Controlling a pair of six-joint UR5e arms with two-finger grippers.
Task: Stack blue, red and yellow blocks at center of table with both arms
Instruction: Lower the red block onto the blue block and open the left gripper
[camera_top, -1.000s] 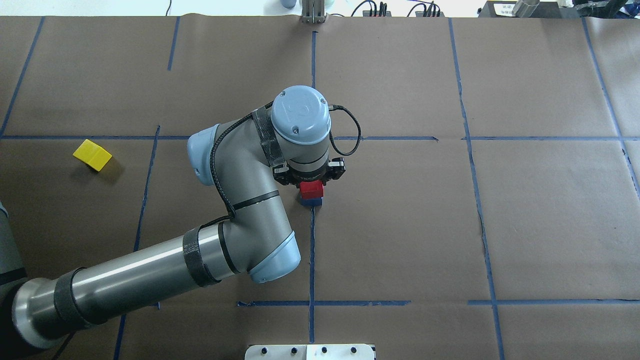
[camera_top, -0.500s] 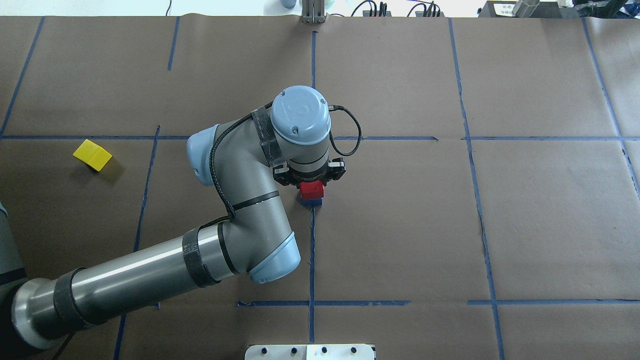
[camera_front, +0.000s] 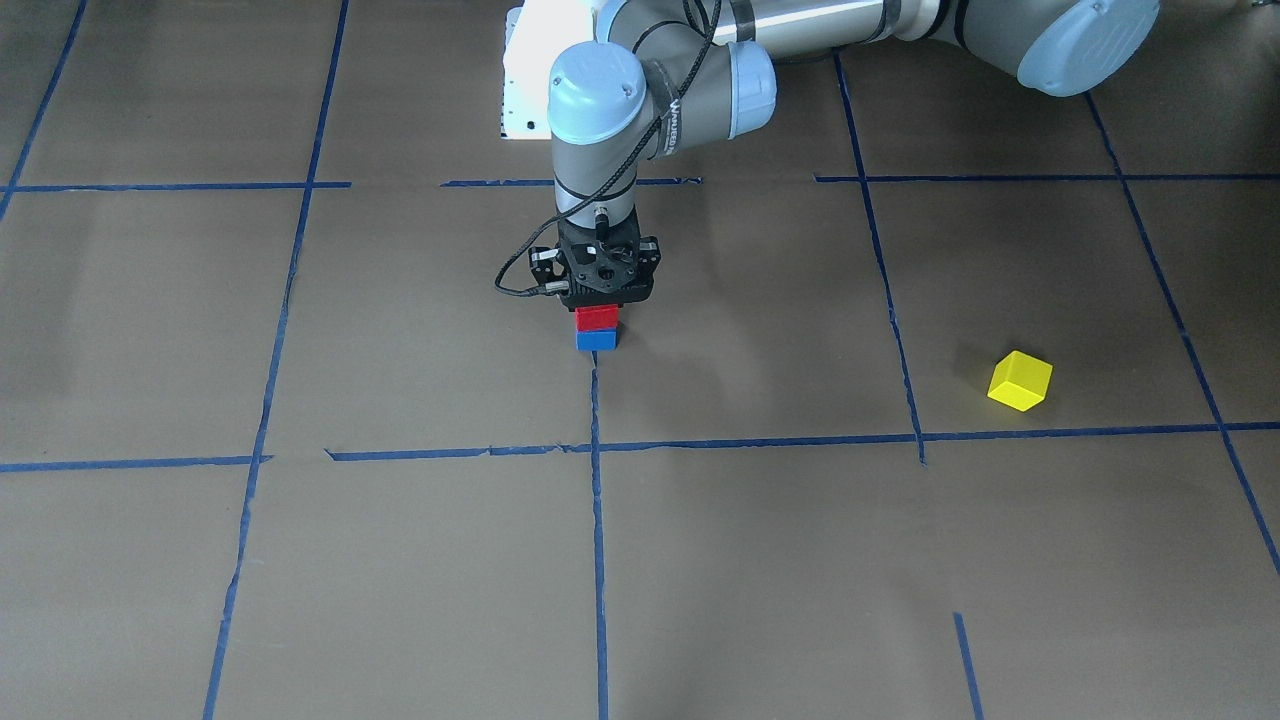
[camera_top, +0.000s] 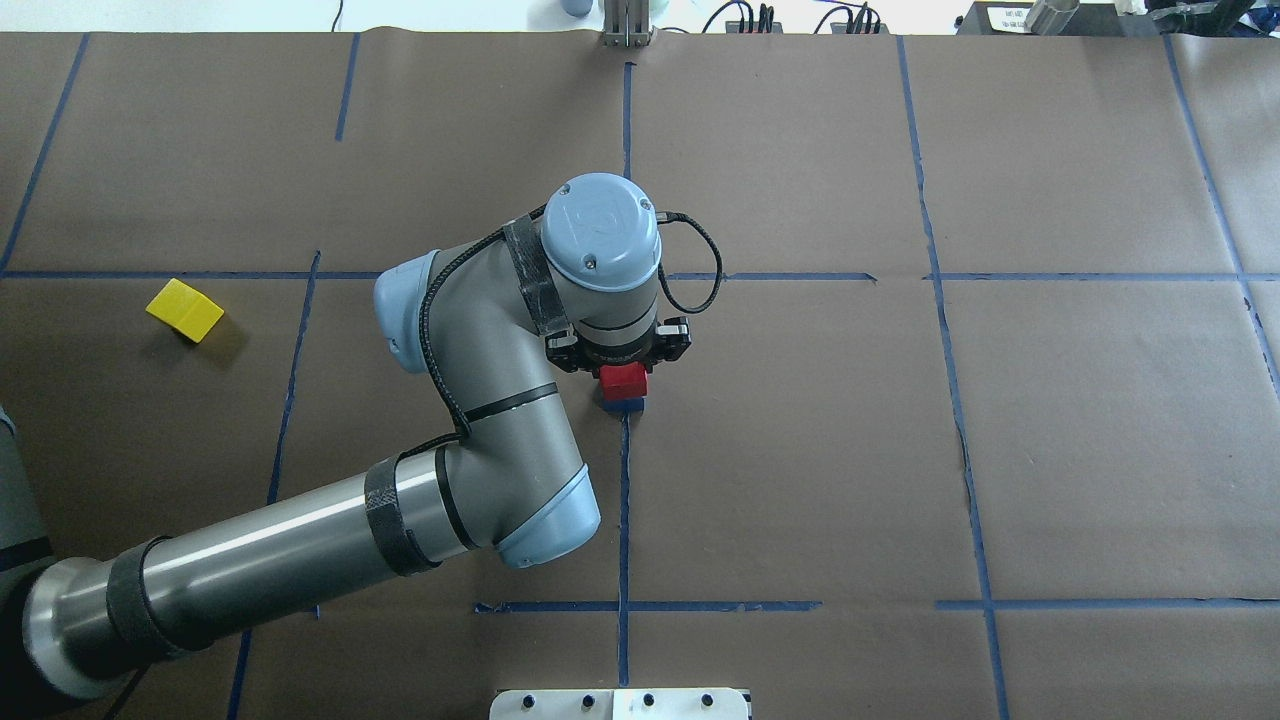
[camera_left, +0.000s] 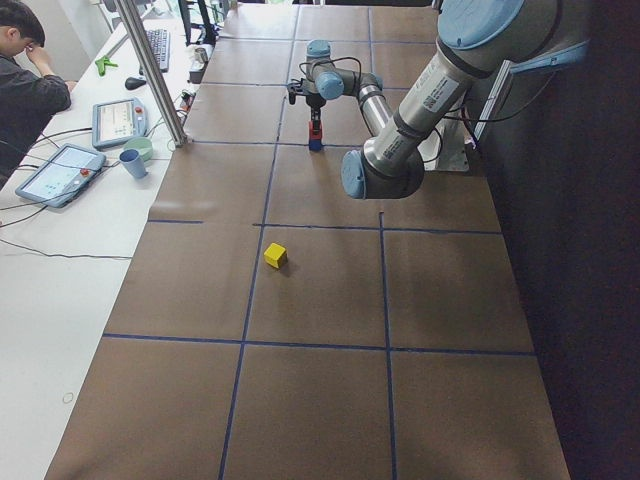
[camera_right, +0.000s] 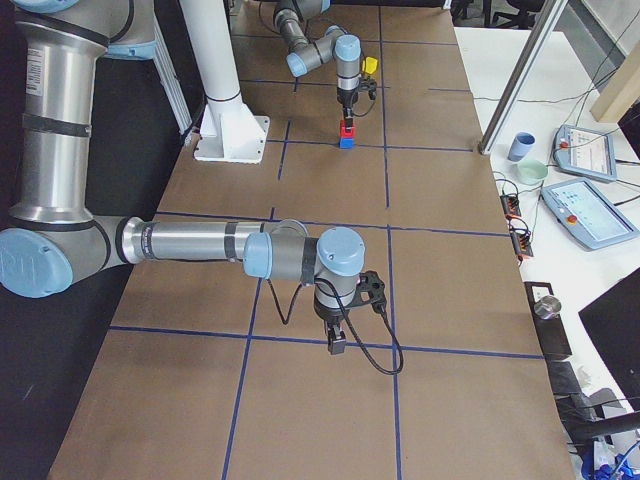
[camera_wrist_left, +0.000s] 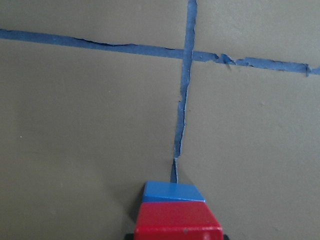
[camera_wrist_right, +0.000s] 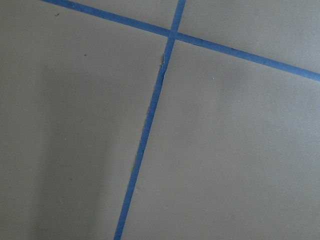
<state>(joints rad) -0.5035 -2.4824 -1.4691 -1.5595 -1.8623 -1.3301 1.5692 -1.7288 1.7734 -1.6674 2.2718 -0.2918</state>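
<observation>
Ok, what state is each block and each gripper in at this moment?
red block: stacked squarely on the blue block, at the centre of the table.
blue block: flat on the table, under the red block.
yellow block: alone on the table on the robot's left, untouched.
left gripper: pointing straight down, shut on the red block.
right gripper: over bare table, far from the blocks; open or shut cannot be told.

Red block, blue block, seemingly brown table.
</observation>
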